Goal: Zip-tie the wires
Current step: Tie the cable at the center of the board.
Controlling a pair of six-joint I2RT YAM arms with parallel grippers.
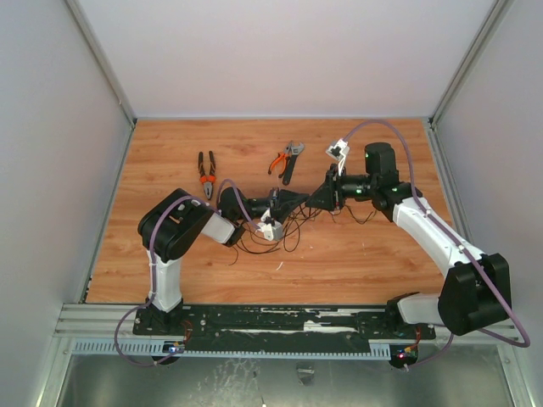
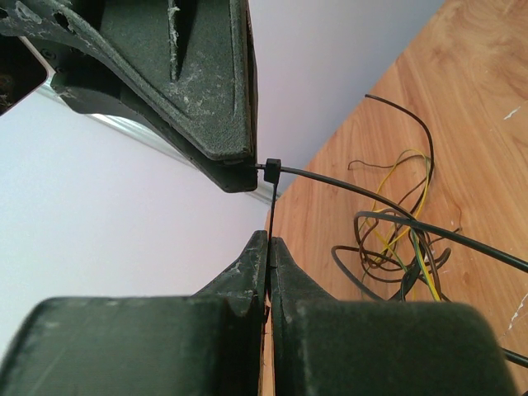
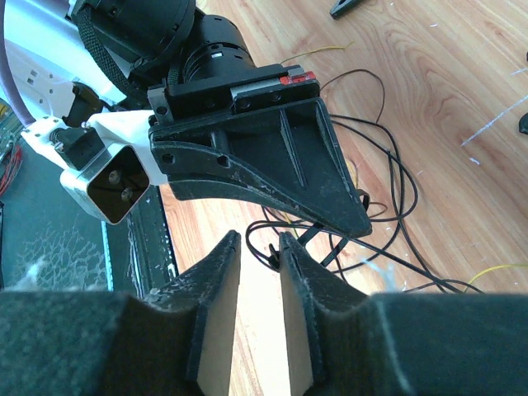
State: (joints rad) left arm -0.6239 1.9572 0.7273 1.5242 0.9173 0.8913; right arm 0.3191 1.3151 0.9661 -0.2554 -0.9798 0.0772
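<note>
Left fingers pinch the zip tie; right fingers, slightly spread, should close squarely on its head.

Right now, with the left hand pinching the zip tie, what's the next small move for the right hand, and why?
Probably close the right hand on the zip tie at its head. Its jaws stand apart with the head just off their tips, and the left hand is shut on the strap below, so a second grip would let you pull it tight.
</note>
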